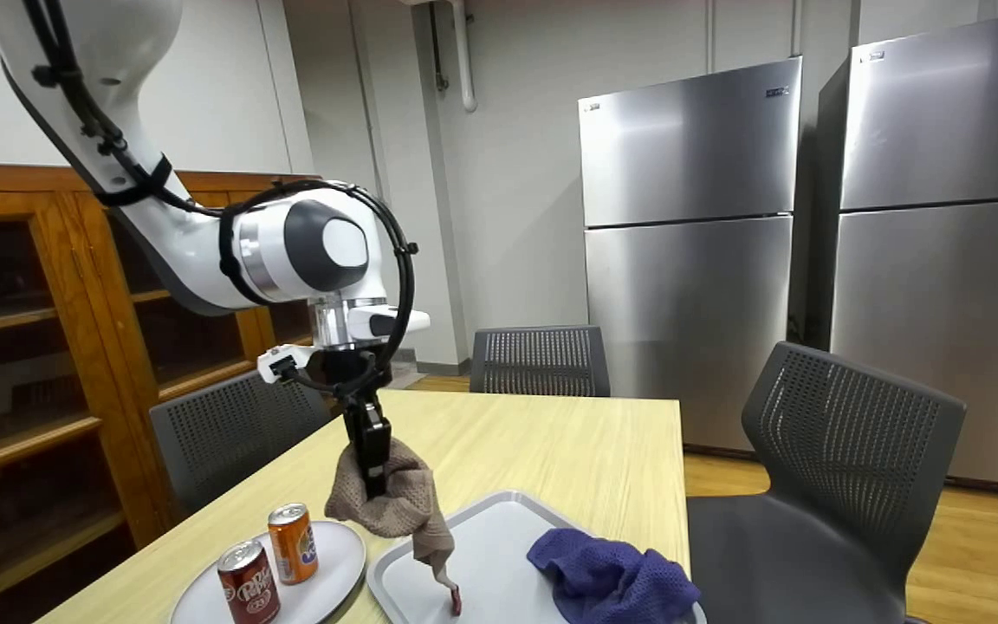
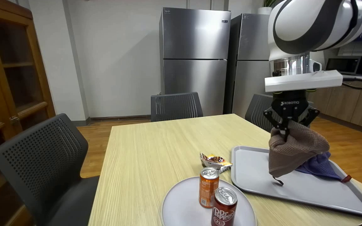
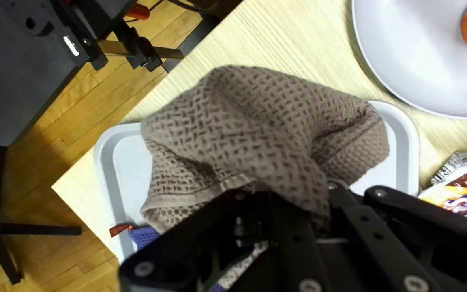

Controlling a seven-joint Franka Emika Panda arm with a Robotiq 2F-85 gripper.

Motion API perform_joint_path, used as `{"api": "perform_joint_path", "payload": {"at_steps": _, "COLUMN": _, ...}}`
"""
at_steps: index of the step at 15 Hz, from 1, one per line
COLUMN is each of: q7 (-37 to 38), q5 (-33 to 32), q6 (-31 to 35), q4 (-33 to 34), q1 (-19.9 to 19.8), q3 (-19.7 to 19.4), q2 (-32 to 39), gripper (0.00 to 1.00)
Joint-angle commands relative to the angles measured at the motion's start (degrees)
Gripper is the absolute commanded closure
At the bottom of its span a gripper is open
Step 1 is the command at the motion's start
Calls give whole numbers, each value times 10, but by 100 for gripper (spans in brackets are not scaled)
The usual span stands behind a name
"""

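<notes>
Brown cloth (image 2: 298,149) in gripper (image 2: 285,131), above grey tray (image 2: 256,169)

Brown cloth: waffle weave, bunched in its upper part, loose folds hanging below; small reddish tag (image 1: 456,600) at the lowest corner. Suspended over the grey tray; whether the tag meets the tray's surface cannot be told.

Gripper: black, two-fingered, pointing downward; jaws drawn together and clamped on the brown cloth.

Grey tray: rectangular, rounded corners, raised rim; flat on a pale wood-grain table (image 2: 156,150).

Purple cloth (image 1: 612,579): crumpled, on the grey tray, partly behind the brown cloth in an exterior view; its own red label (image 2: 346,179) lies at the rim.

Plate (image 2: 181,201): round, pale grey, just beside the grey tray. Bears two drink cans, upright and near each other: orange can (image 2: 208,191); dark red can (image 2: 223,208), lettered Dr Pepper.

Snack packet (image 2: 215,162): crumpled, printed in yellow and brown, on the table just beside the grey tray.

Surroundings: dark grey chairs (image 2: 42,150) with perforated backs; steel refrigerators (image 2: 196,40) and a glass-fronted wooden cabinet (image 1: 74,277), in both exterior views.
</notes>
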Motion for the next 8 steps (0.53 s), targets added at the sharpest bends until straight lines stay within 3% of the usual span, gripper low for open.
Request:
{"api": "perform_joint_path", "payload": {"at_steps": 1, "q7": -29, "q5": 24, "q6": -41, "q4": -32, "q1": -26, "q3": 35, "q2": -68, "gripper": 98}}
{"api": "perform_joint_path", "payload": {"at_steps": 8, "q7": -71, "q5": 60, "q6": -73, "q4": -59, "q1": -24, "q3": 72, "q2": -116, "gripper": 98}}
